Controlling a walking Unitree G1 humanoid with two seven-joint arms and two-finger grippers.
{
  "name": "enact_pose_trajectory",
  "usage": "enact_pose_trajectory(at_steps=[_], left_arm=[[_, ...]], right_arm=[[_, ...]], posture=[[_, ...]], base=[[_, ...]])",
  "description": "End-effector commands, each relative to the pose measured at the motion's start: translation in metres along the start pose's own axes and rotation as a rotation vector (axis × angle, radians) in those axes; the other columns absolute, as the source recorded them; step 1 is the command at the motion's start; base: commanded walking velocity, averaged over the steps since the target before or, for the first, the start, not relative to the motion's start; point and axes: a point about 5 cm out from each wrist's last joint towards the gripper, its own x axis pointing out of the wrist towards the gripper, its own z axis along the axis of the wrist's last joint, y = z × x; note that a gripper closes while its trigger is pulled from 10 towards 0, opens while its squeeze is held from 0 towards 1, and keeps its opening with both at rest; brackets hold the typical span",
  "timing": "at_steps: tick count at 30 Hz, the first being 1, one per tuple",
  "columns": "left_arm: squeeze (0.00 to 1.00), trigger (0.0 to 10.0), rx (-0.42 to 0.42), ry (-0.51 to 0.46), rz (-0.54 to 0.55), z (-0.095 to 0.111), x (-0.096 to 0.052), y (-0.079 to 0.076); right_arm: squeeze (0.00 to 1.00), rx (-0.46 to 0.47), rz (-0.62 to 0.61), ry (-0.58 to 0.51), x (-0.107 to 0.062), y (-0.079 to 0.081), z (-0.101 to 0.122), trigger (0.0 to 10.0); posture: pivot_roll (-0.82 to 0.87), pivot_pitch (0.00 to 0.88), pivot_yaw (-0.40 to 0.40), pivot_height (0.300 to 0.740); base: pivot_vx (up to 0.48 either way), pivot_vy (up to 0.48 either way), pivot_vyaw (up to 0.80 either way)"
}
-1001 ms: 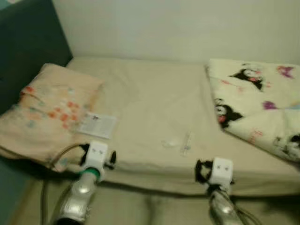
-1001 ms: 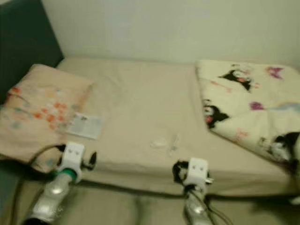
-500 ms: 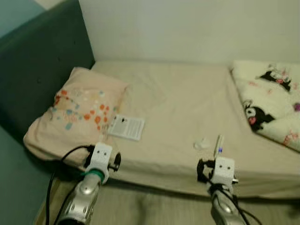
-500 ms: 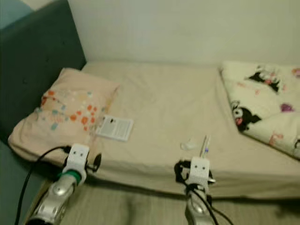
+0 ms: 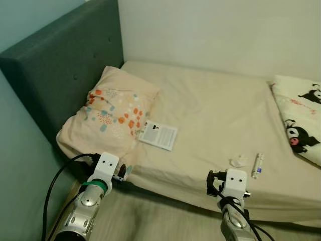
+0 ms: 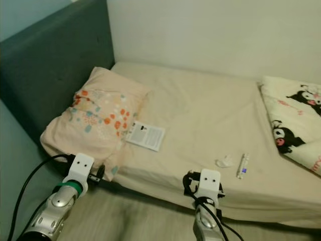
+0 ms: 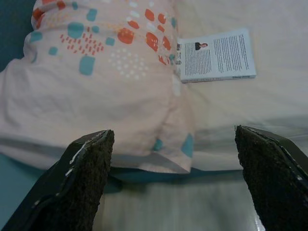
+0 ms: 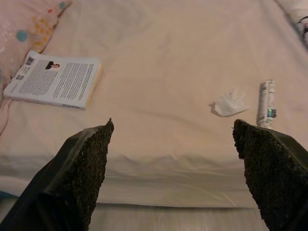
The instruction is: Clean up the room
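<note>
Left eye view: beige bed (image 5: pixel 210 108), patterned blanket (image 5: pixel 301 118) far right, spotted pillow (image 5: pixel 113 113) left, book (image 5: pixel 158 135) beside it, tube (image 5: pixel 258 164) and crumpled tissue (image 5: pixel 238 161) near right. Left gripper (image 7: pixel 175 185) and right gripper (image 8: pixel 173 175) at near edge, fingers wide, empty.

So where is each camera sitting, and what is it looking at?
Left eye view: on the head, looking down at the bed, pillow and both arms.
Right eye view: beside it, same scene; book by the pillow.
Left wrist view: on the left arm, looking past its open fingers at pillow and book.
Right wrist view: on the right arm, past its open fingers at book, tissue, tube.
Both wrist views share the book.
</note>
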Motion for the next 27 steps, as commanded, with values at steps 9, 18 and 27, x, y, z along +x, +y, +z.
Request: enact_pose_trajectory(at_steps=[9, 18, 27], left_arm=[[0.00, 10.0, 0.002, -0.018, -0.059, 0.006, 0.001, -0.012], [0.00, 10.0, -0.055, -0.078, -0.072, 0.026, 0.007, -0.012], [0.00, 10.0, -0.059, -0.086, -0.082, 0.029, 0.010, -0.012]], right_arm=[[0.00, -0.006, -0.019, 0.000, -0.001, -0.008, -0.001, 10.0], [0.00, 0.032, -0.050, 0.004, 0.000, -0.013, 0.001, 10.0], [0.00, 0.043, -0.071, 0.015, -0.002, -0.015, -0.003, 10.0]], posture=[[0.01, 0.000, 0.080, 0.740], [0.01, 0.000, 0.084, 0.740], [0.00, 0.000, 0.100, 0.740]], base=[[0.000, 0.000, 0.00], [0.000, 0.000, -0.38], [0.242, 0.000, -0.76]])
